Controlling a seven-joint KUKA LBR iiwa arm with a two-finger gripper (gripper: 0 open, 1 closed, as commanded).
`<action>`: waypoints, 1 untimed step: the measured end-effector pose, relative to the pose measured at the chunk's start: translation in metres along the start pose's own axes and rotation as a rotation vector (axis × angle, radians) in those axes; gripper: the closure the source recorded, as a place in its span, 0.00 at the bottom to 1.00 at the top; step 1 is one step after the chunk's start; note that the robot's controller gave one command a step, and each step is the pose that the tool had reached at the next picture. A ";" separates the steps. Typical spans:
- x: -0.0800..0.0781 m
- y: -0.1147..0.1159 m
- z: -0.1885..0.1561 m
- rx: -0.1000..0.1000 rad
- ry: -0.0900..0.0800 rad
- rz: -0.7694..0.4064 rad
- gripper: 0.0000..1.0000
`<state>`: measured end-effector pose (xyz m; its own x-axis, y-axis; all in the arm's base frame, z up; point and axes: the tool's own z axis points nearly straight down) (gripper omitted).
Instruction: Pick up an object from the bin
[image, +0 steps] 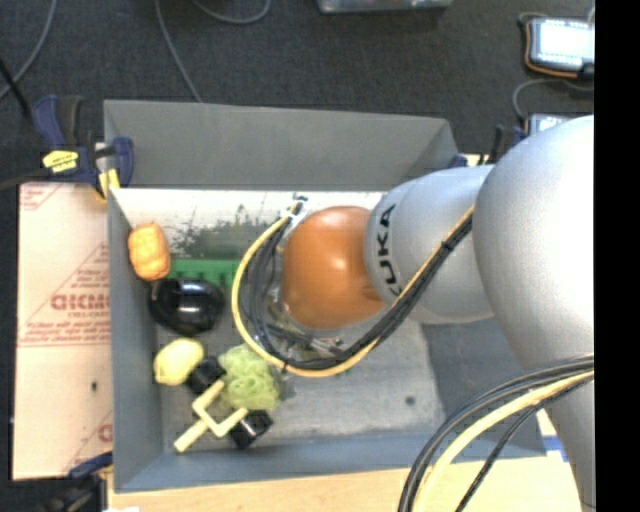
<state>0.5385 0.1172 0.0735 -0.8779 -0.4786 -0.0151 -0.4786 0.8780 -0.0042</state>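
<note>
1. the arm (470, 250) reached in from the right, and its orange cover (325, 265) hung over the middle of the grey bin (280, 135), ringed by yellow and black cables.
2. the gripper (282, 348) sat low under that cover, seen as dark parts at the cover's lower left edge; whether it was open or closed could not be told, and nothing could be seen in its grasp.
3. the nearest thing was a fuzzy pale-green clump (250, 378) on the bin floor, just below and left of the gripper, at or very near its dark parts.
4. touching the clump's lower left lay a cream t-shaped piece (205, 422) with black blocks at its ends.
5. a yellow lemon-like ball (178, 362) lay left of the clump, near the left wall.
6. above it rested a glossy black oval (186, 305), then a flat green block (205, 270) and an orange lumpy thing (148, 251) in the upper left corner.
</note>
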 end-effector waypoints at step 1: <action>0.000 0.000 0.000 0.000 0.000 0.001 1.00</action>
<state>0.5384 0.1172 0.0734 -0.8784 -0.4777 -0.0150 -0.4777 0.8785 -0.0039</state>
